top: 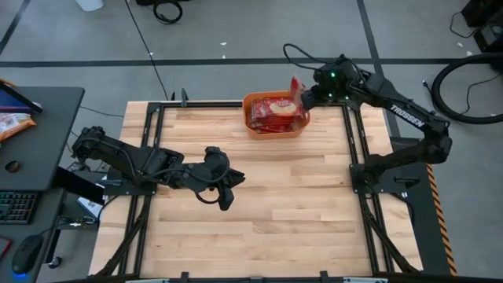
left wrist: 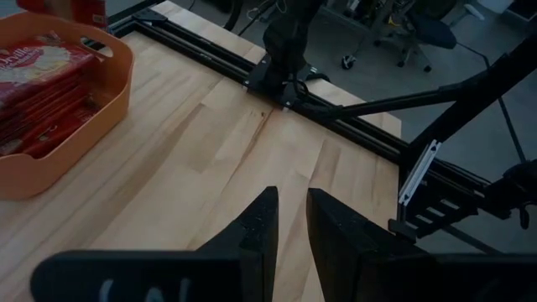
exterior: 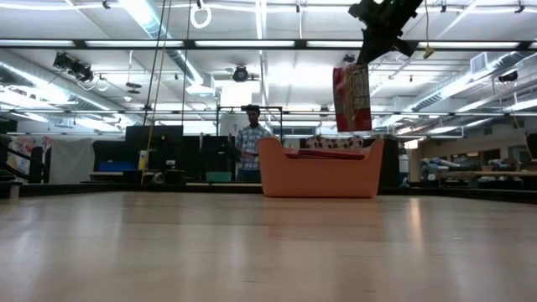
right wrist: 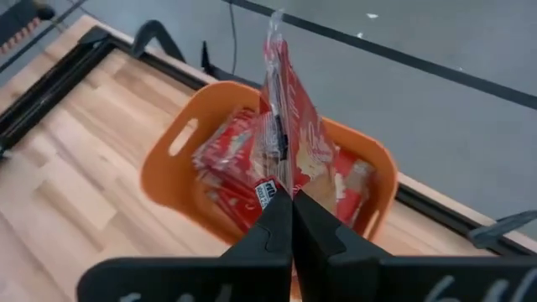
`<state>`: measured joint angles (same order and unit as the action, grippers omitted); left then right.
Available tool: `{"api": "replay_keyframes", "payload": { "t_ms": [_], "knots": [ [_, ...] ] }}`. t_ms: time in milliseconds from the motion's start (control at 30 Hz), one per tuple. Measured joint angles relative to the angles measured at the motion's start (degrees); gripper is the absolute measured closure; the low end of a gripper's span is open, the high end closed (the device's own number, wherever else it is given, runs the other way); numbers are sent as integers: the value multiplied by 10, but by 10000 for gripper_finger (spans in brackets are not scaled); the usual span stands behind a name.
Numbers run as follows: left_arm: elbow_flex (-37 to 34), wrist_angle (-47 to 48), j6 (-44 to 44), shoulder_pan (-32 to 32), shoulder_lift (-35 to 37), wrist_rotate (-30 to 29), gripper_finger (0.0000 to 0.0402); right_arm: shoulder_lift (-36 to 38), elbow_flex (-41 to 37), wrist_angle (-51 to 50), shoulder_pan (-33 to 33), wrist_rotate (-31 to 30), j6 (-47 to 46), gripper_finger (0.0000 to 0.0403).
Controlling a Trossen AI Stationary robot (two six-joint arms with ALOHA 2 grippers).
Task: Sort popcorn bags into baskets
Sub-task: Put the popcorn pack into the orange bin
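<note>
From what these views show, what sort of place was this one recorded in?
Probably a robotics lab or workshop in a large industrial hall. The low view shows strip lights and ducts overhead, workstations and a person behind the wooden table; the high view shows a taped concrete floor with loose cables.

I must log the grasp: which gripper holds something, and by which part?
The right gripper pinches one popcorn bag by its edge, above the orange bin. The left gripper holds nothing.

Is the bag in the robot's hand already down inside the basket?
No, the right hand holds the bag hanging in the air above the basket.
</note>
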<state>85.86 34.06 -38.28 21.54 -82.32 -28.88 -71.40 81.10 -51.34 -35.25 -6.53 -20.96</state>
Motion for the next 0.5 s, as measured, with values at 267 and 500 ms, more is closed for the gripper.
{"api": "replay_keyframes", "payload": {
  "t_ms": [267,500],
  "knots": [
    [0,0,-8,0,0,0,333,-48,0,3,-36,13,16,400],
    [0,0,-16,0,0,0,333,-111,0,38,-43,50,5,400]
  ]
}}
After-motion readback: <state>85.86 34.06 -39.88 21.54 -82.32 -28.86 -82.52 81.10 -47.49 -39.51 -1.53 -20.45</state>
